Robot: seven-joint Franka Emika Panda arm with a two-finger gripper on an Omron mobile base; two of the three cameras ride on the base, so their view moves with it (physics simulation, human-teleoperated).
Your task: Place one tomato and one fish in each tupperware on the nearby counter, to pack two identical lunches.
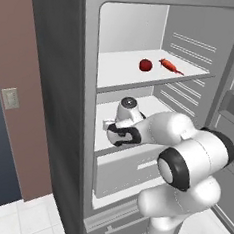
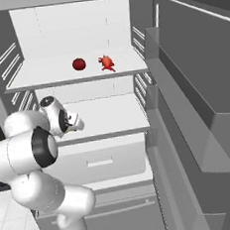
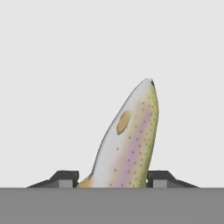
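The hand view showed the gripper [image 3: 113, 179] with its two dark fingertips [image 3: 65, 178] set close on either side of a pale spotted fish [image 3: 129, 140], silvery with a pink band and a yellow-green edge. The fish rose from between the tips and lay on a plain white surface. The tips sat against its flanks, so the claw appeared to be clasping the fish, though actual contact could not be confirmed from that angle.

In the left base view the arm [image 1: 185, 160] reached into an open refrigerator [image 1: 56, 83], its hand over the middle shelf [image 1: 155, 106]. The pale fish itself could not be made out there, being hidden by the wrist.

On the upper shelf [image 1: 118, 71] a tomato [image 1: 145, 65] sat upright, with an orange-red fish [image 1: 169, 66] lying just beside it, the two apart and not touching. The right base view recorded the same pair: the tomato [image 2: 79, 64] to the left, the orange-red fish [image 2: 107, 63] near it. A drawer [image 2: 101, 160] sat shut below the middle shelf. The refrigerator door [image 2: 200, 103] stood open at the right.
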